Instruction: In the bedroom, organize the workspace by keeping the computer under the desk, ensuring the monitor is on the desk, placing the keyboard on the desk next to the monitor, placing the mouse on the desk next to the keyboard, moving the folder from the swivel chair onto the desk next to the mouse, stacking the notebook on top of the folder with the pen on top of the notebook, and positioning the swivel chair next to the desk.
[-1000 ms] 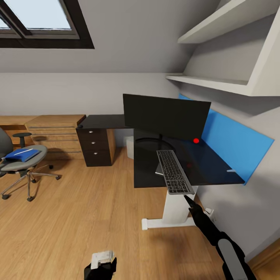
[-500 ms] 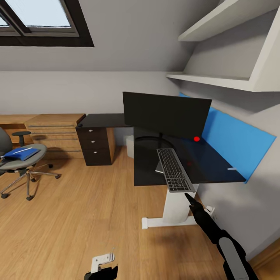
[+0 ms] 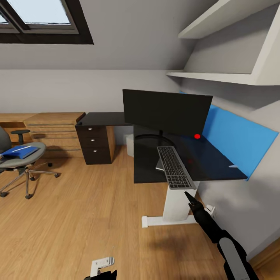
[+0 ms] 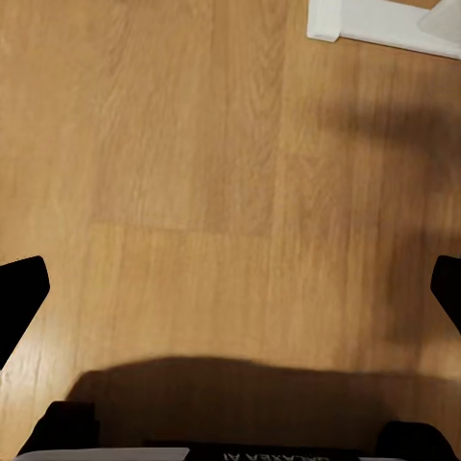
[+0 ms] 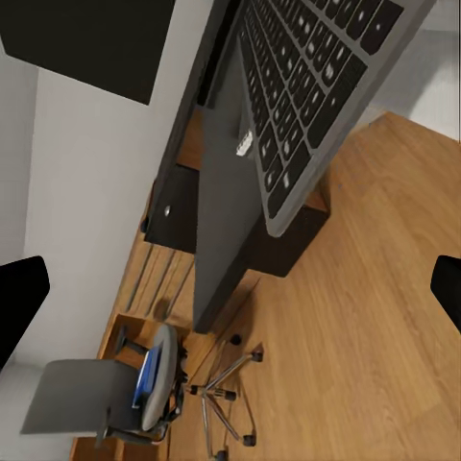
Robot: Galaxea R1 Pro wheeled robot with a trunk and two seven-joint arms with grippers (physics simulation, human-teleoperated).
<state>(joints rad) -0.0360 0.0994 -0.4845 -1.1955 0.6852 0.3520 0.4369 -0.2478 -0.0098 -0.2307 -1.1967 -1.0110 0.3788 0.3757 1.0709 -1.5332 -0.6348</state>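
The black monitor (image 3: pixel 167 112) stands on the glossy black desk (image 3: pixel 212 165). In front of it the silver-grey keyboard (image 3: pixel 175 167) lies lengthwise, its near end overhanging the desk's front edge; in the right wrist view the keyboard (image 5: pixel 298 106) is seen close up. My right gripper (image 3: pixel 190 199) hovers just below that overhanging end, open (image 5: pixel 232 293). My left gripper (image 3: pixel 101 272) is low over the wood floor, open and empty (image 4: pixel 230 298). The grey swivel chair (image 3: pixel 17 163) stands far left with the blue folder (image 3: pixel 19 151) on its seat. A pale computer (image 3: pixel 129 144) shows under the desk.
A dark drawer unit (image 3: pixel 95 144) sits under the desk's left wing, beside low light-wood cabinets (image 3: pixel 54 130). White wall shelves (image 3: pixel 217 77) hang above the desk, and a blue back panel (image 3: pixel 241 136) lines the wall. The desk's white leg (image 3: pixel 173 206) stands beside my right arm.
The head camera has shifted a little, so the room slides slightly. My left gripper has sunk toward the bottom edge of the head view. The right gripper has stayed under the keyboard's end.
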